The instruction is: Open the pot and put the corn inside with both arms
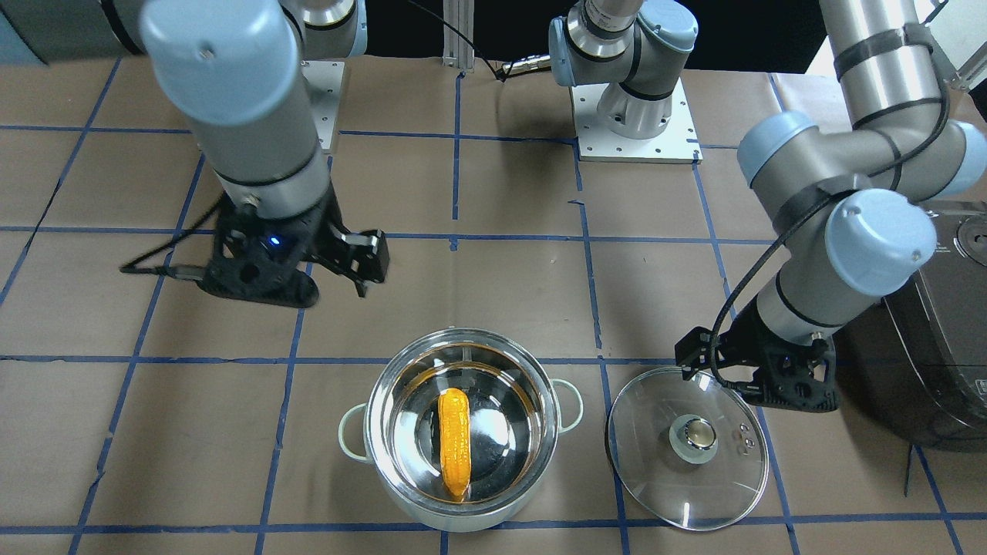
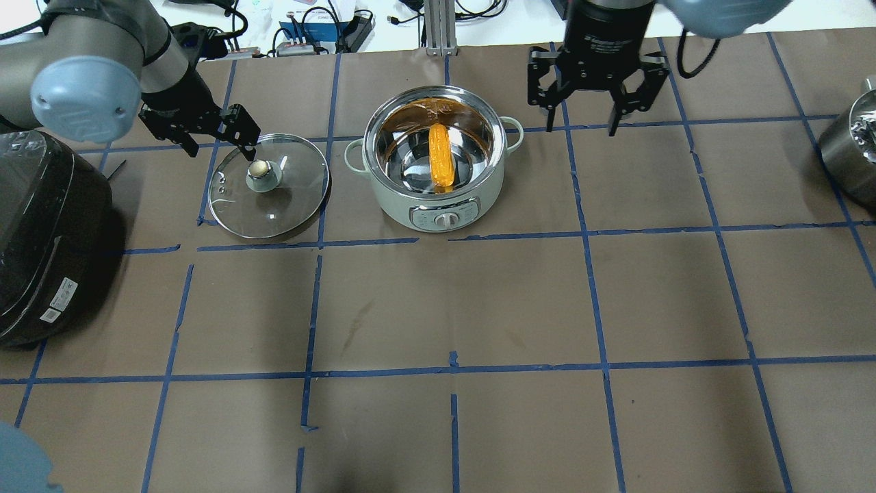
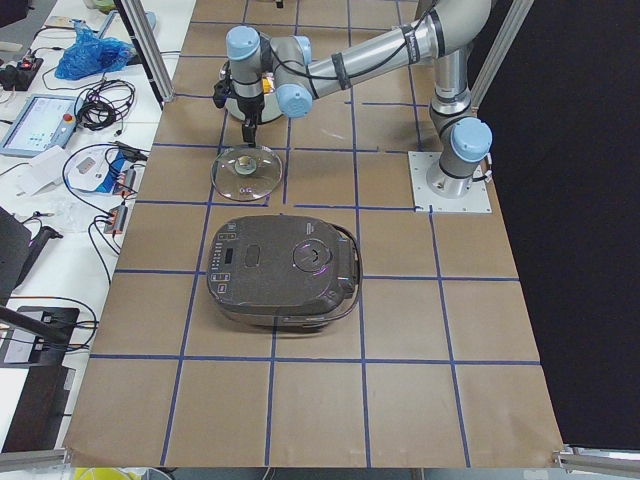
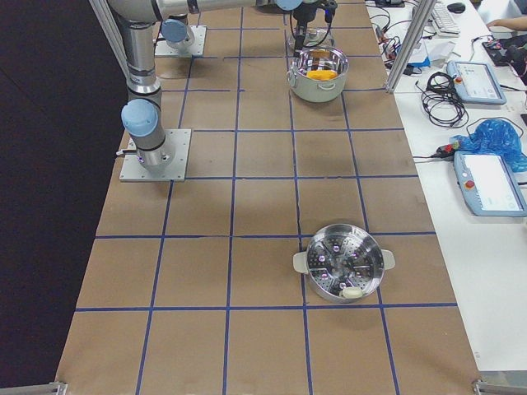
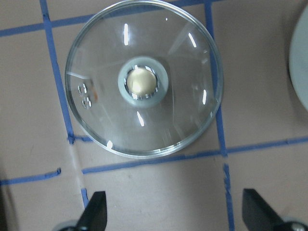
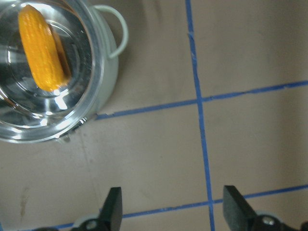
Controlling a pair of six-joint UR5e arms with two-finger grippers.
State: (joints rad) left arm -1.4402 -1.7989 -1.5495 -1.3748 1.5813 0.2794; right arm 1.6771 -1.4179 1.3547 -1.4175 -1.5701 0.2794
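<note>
Left gripper (image 2: 219,145) and right gripper (image 2: 580,127) spread, empty, fingers (image 6: 113,208) half cropped in wrist views; corn (image 2: 440,157) in pot (image 2: 393,205).

I see left gripper (image 2: 217,144) spread wide, pointing down, empty; right gripper (image 2: 580,127) likewise, jaws apart, empty, wrist vertical.

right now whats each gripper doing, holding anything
Left gripper: open, empty, by the lid.
Right gripper: open, empty, by the pot.
</note>
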